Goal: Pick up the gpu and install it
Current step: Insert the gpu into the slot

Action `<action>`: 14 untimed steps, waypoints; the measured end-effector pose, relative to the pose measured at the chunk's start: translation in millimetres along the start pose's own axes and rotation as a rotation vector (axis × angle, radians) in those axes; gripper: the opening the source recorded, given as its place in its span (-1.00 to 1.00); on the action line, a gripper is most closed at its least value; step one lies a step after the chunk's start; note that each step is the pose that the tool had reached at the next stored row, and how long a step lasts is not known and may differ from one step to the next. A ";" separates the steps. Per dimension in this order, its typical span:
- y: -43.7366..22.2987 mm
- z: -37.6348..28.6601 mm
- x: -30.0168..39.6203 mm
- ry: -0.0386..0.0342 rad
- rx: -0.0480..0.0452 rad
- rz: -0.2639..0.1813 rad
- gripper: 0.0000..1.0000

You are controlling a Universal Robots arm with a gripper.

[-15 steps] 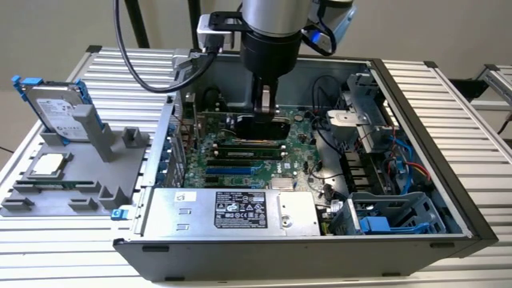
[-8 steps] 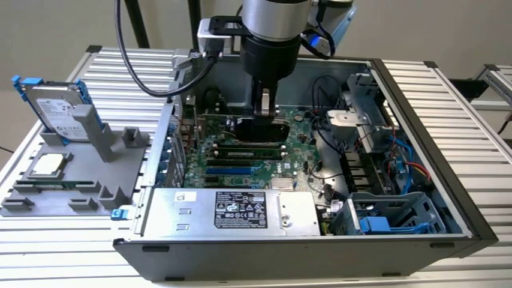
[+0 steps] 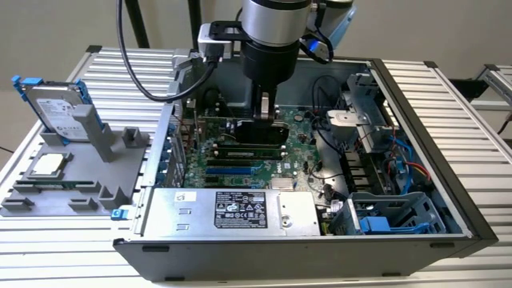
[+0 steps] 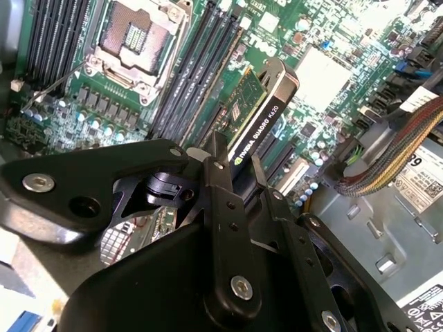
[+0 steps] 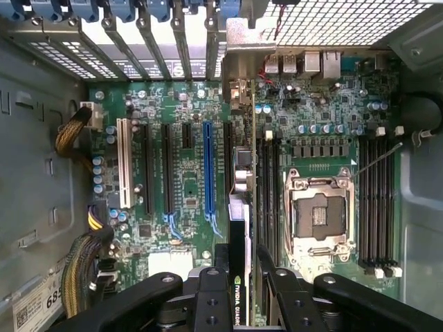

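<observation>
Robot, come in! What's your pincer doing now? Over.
Pincer shut on the gpu. Gpu on edge, low over the motherboard inside the open computer case. Whether it is seated: cannot tell. Nothing blocking seen.

A lab bench: an opened computer case (image 3: 448, 156) on a ribbed aluminium table (image 3: 64, 264).

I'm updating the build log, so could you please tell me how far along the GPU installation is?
Pickup looks done: the gripper holds the GPU edge-on, jaws closed on it, inside the open computer case, over the motherboard. Whether it is seated in a slot cannot be told.
</observation>
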State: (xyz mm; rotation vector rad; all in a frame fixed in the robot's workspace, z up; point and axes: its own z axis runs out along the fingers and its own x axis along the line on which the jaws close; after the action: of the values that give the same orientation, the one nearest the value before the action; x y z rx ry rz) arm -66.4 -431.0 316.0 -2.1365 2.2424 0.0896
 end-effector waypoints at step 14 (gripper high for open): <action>-0.2 1.0 0.0 -0.0001 0.0002 0.000 -1.00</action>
State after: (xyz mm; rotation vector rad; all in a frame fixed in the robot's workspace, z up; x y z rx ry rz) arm -66.2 -431.0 315.0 -2.1364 2.2422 0.0894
